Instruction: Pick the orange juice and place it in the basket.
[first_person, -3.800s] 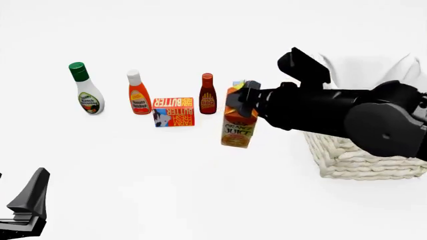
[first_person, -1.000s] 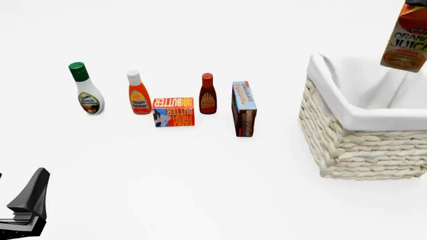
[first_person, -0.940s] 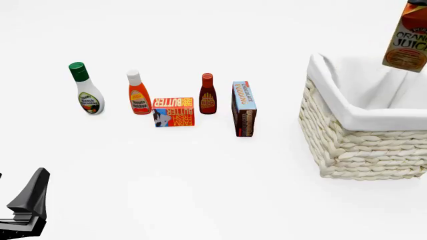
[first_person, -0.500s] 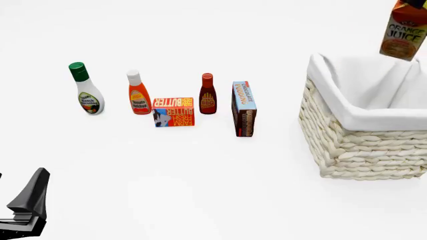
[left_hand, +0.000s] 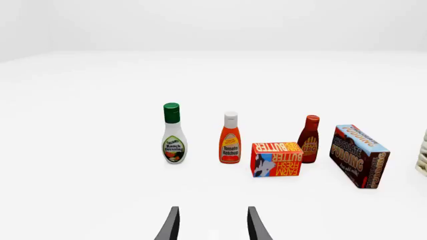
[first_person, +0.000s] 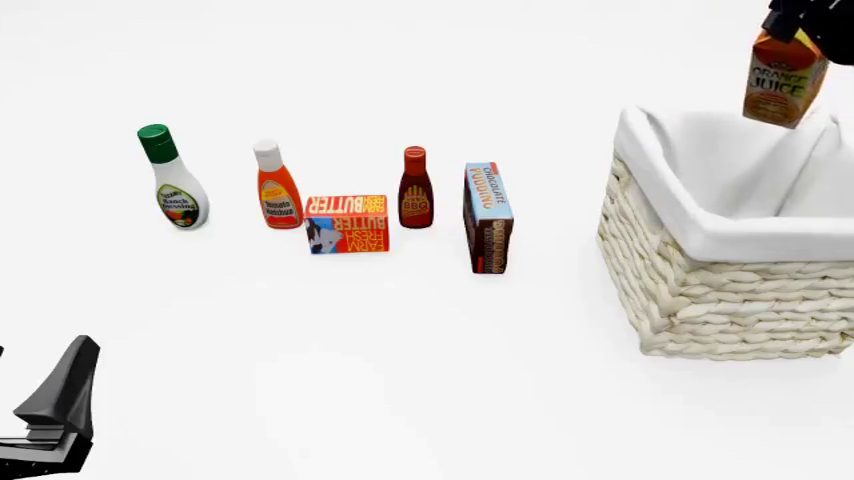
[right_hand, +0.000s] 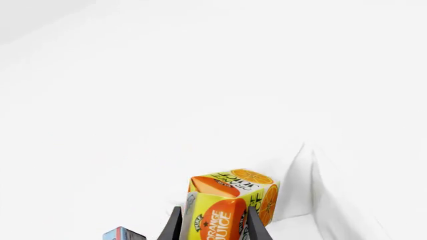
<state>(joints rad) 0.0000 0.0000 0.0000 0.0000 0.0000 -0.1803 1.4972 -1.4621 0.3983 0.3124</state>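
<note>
Front view shows the right gripper (first_person: 797, 20) clamped on the top of the orange juice (first_person: 777, 85), which hangs slightly tilted above the far side of the basket (first_person: 694, 290). To finish well, the operator should lower the carton past the cloth liner, clear of the rim, before opening the fingers. The left gripper (left_hand: 211, 227) waits low with fingers parted and empty. Compared with half a second ago, the carton sits further left and the gripper has come into view.
</note>
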